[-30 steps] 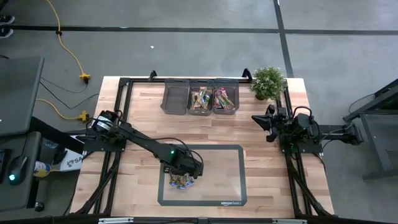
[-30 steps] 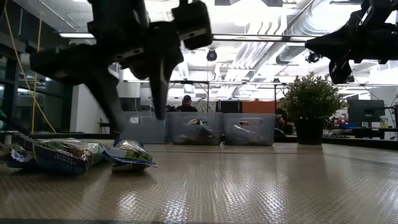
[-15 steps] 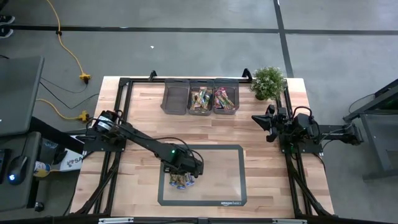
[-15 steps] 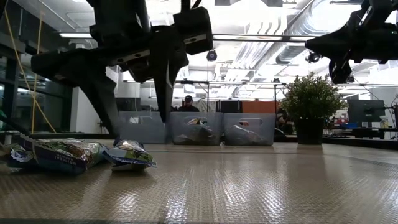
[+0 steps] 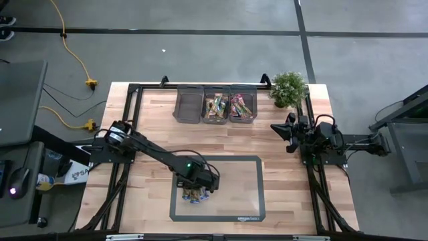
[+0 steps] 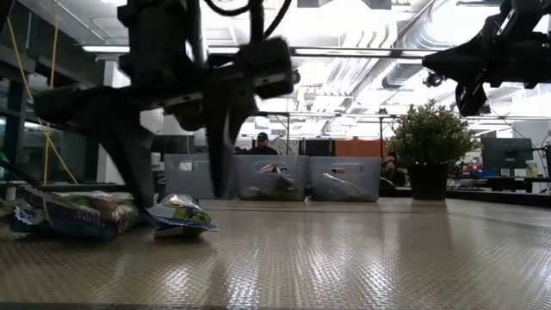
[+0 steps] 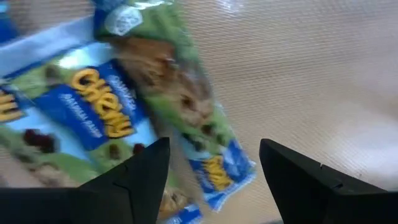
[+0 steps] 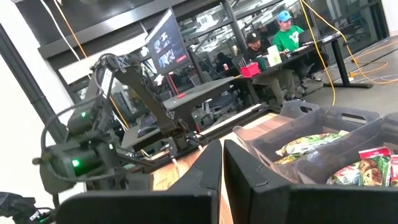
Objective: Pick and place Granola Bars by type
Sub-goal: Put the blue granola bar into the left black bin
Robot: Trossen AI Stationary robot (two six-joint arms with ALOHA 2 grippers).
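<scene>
Left pincer [image 5: 196, 194] held spread wide over granola bars [image 5: 194, 196] on mat [image 5: 251, 187], at table's 7 o'clock. Right pincer [image 5: 276, 127] kept clenched, empty, at 3 o'clock.

The left gripper [image 5: 194, 194] hangs with fingers spread low over a cluster of granola bars [image 5: 194, 195] at the near left of the grey mat [image 5: 249, 215]. The mat's right half lies bare. Three dark bins [image 5: 215, 107] line the far edge, a potted plant [image 5: 288, 88] beside them. The right gripper [image 5: 277, 128] waits near the right edge, fingers closed, well clear.
</scene>
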